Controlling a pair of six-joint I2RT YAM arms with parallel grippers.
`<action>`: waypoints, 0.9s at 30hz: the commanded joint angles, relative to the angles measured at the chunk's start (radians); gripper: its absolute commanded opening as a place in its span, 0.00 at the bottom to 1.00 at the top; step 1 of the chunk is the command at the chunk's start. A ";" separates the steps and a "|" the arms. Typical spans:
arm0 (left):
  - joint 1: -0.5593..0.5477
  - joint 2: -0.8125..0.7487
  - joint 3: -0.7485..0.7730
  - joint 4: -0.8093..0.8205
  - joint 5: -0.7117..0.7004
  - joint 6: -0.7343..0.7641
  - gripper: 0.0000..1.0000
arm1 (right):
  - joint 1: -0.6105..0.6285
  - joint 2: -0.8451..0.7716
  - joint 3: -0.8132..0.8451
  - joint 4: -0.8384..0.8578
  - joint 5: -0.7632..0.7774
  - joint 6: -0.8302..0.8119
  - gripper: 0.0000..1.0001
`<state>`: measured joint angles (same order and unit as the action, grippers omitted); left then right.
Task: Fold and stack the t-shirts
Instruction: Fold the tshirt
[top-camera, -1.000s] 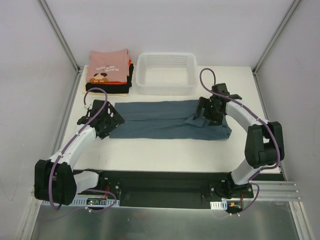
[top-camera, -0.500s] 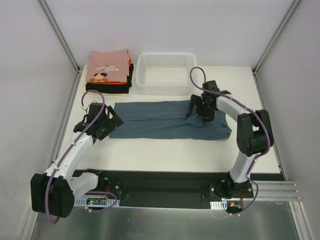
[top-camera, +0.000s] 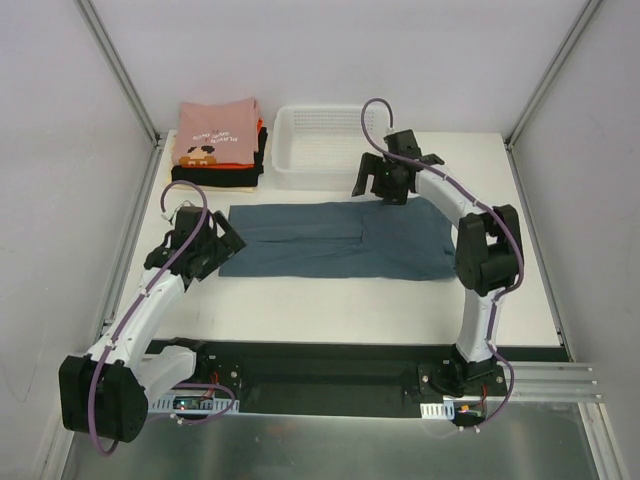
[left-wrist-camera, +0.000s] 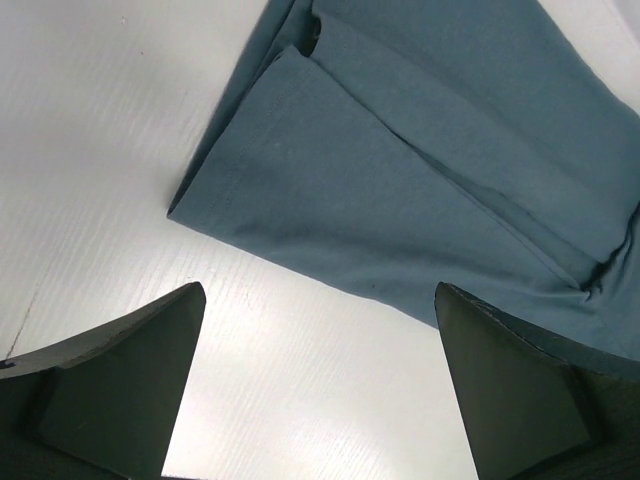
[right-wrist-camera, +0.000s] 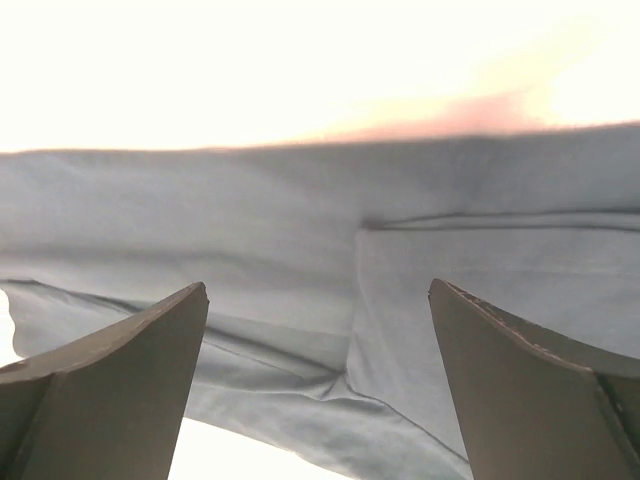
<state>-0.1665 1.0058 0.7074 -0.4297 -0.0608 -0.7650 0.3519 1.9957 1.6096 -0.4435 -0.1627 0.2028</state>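
While the L gripper (top-camera: 212, 243) hangs w/ fingers spread wide, empty, the slate blue-grey cloth t-shirt (top-camera: 320, 240), folded lengthwise, lies flat on the white table (top-camera: 350, 300) just ahead of its tips. Farther beyond sits the stack of folded t-shirts (top-camera: 218, 140), pink printed one on top. The white plastic mesh basket (top-camera: 330, 145) is just beside the R gripper (top-camera: 378, 186), likewise spread wide & empty, over the shirt's far edge.
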 joint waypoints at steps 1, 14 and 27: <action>0.002 -0.030 -0.005 0.009 -0.004 0.020 0.99 | 0.002 -0.064 0.006 -0.070 0.098 -0.051 0.97; 0.002 0.094 0.043 0.063 0.125 0.023 0.99 | 0.002 -0.291 -0.400 -0.037 0.141 -0.004 0.97; -0.093 0.395 0.142 0.226 0.263 0.032 0.99 | -0.014 -0.557 -0.596 -0.178 0.266 0.081 0.97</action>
<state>-0.2405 1.3376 0.7780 -0.2607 0.1715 -0.7628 0.3511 1.5047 1.0348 -0.5568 0.0715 0.2657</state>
